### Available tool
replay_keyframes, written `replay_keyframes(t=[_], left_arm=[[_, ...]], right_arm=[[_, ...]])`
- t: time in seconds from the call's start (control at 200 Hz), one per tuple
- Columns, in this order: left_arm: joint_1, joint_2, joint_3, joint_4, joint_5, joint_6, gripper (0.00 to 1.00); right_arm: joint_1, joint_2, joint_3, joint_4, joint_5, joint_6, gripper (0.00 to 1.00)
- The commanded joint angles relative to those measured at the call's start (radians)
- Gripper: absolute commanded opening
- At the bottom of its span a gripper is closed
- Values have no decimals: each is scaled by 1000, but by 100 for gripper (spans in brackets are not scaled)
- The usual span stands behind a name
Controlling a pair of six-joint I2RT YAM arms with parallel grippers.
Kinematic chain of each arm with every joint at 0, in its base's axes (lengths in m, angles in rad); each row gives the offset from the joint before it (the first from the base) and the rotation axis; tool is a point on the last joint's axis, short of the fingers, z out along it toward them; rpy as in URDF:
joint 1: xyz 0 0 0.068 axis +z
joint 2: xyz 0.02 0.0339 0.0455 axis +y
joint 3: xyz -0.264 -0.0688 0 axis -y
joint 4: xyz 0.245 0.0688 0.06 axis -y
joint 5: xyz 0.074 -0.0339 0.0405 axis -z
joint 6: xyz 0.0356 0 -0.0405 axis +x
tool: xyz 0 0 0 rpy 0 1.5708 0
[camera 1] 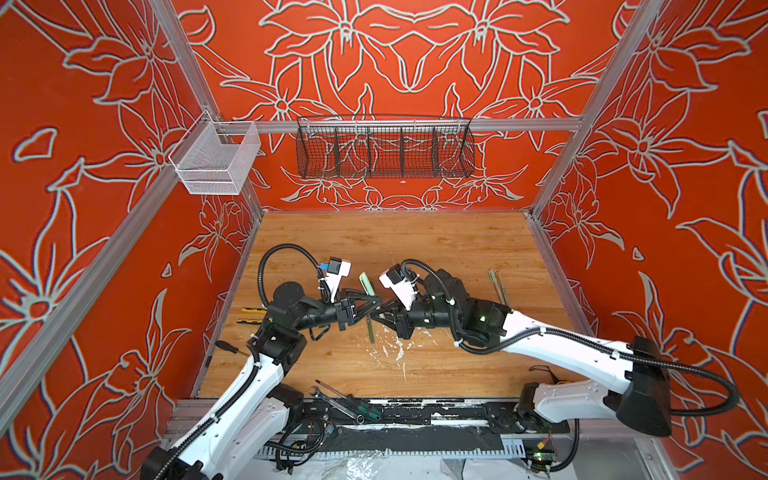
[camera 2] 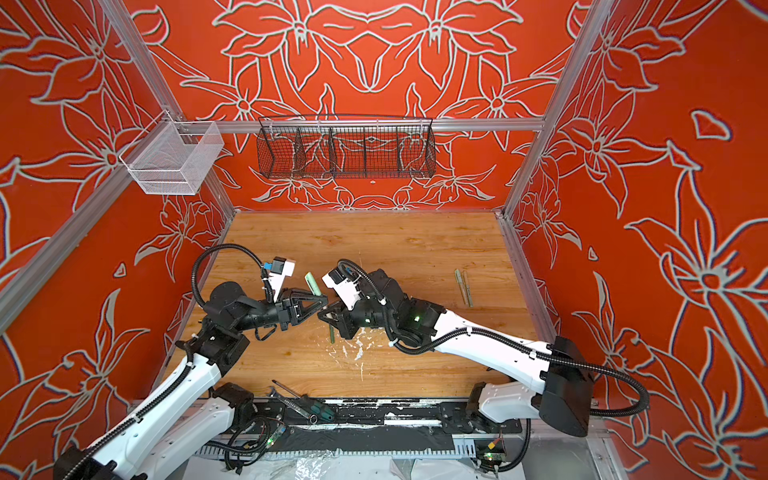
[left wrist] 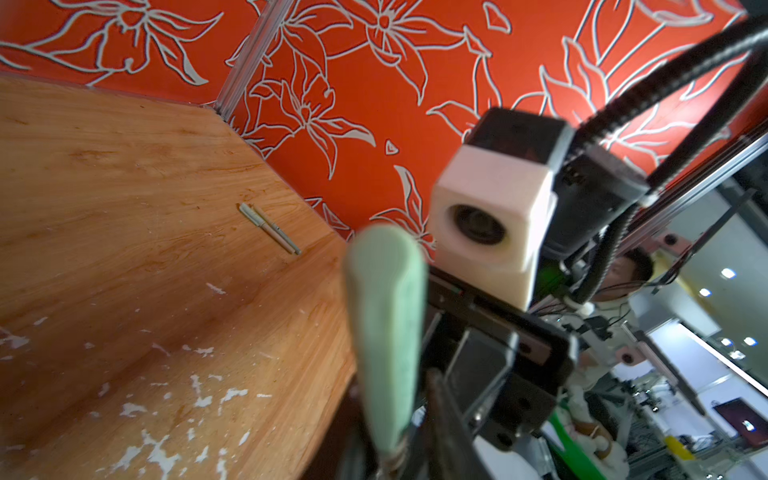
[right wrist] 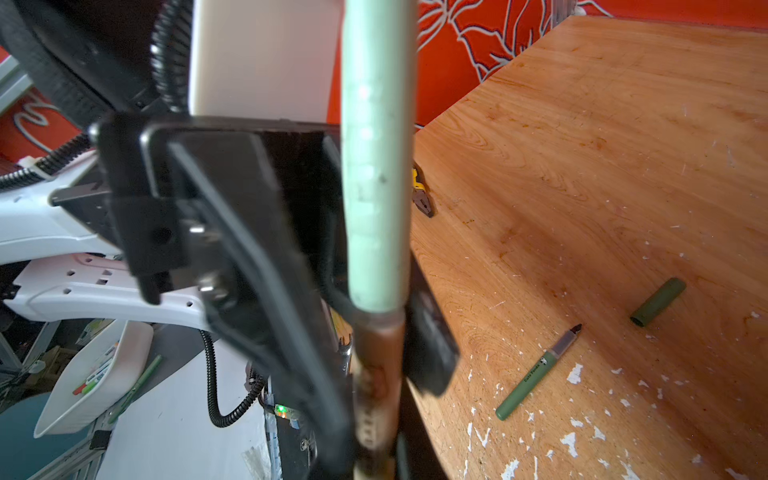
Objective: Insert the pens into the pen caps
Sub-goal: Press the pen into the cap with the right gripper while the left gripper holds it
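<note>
A pale green pen cap (camera 1: 366,283) sticks up between my two grippers, above the middle of the wooden table (camera 1: 436,249). In the right wrist view this cap (right wrist: 376,166) sits on the tip end of a beige pen (right wrist: 376,374), and my right gripper (right wrist: 376,436) is shut on the barrel. My left gripper (camera 1: 379,302) stands with its jaws slightly apart on either side of the cap (left wrist: 386,332). A green uncapped pen (right wrist: 536,374) lies on the table below, with a dark green cap (right wrist: 658,307) a short way past its tip. Two more pens (camera 1: 498,286) lie side by side at the right.
Yellow-black pliers (camera 1: 251,316) and a screwdriver (camera 1: 226,347) lie by the left wall. Another screwdriver and a wrench (camera 1: 336,401) sit at the front edge. White paint flecks (camera 1: 395,345) mark the wood. A black wire basket (camera 1: 384,151) and a white mesh basket (camera 1: 216,160) hang on the walls.
</note>
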Motion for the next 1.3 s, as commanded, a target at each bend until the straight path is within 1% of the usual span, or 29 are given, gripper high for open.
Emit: replay_keyframes(t=[0.0,0.025,0.06,0.13,0.265,0.38,0.485,0.535,0.621,0.676,0.706,0.761,0.871,0.976,1.076,1.181,1.296], left_arm=[[3,-22,22,-17,-5,24,66],[4,-25,24,-27,-13,29,73],[4,-29,26,-32,-24,35,79],[4,-35,27,-37,-47,42,86],[5,-31,47,-83,-92,74,87],[6,-28,56,-80,-122,87,83],[10,-12,70,-79,-129,91,74],[13,-5,75,-77,-127,88,66],[16,3,80,-66,-122,84,49],[19,8,82,-62,-117,83,41],[18,12,85,-59,-108,83,38],[19,23,90,-54,-83,81,36],[18,44,95,-51,-30,77,27],[18,53,90,-30,5,66,12],[18,53,74,15,52,44,0],[15,53,49,63,80,18,0],[6,47,35,91,103,1,0]], right_arm=[[-11,-18,-4,-8,-5,38,0],[-11,-21,-8,-9,-10,41,0],[-11,-24,-15,-15,-17,42,0],[-10,-31,-26,-24,-19,46,0],[-11,-44,-40,-22,-39,52,0],[-9,-42,-42,-27,-53,53,0],[-8,-44,-46,-23,-66,52,0],[-6,-45,-47,-24,-67,49,0],[-5,-47,-50,-21,-82,39,0],[-2,-48,-52,-19,-87,31,0],[-1,-49,-55,-18,-85,29,0],[-2,-49,-57,-14,-85,26,0],[-1,-54,-56,-1,-84,24,0],[-1,-63,-52,22,-85,40,0],[-7,-75,-40,42,-95,61,0],[-9,-96,-26,61,-123,64,0],[-11,-130,-24,66,-115,69,0]])
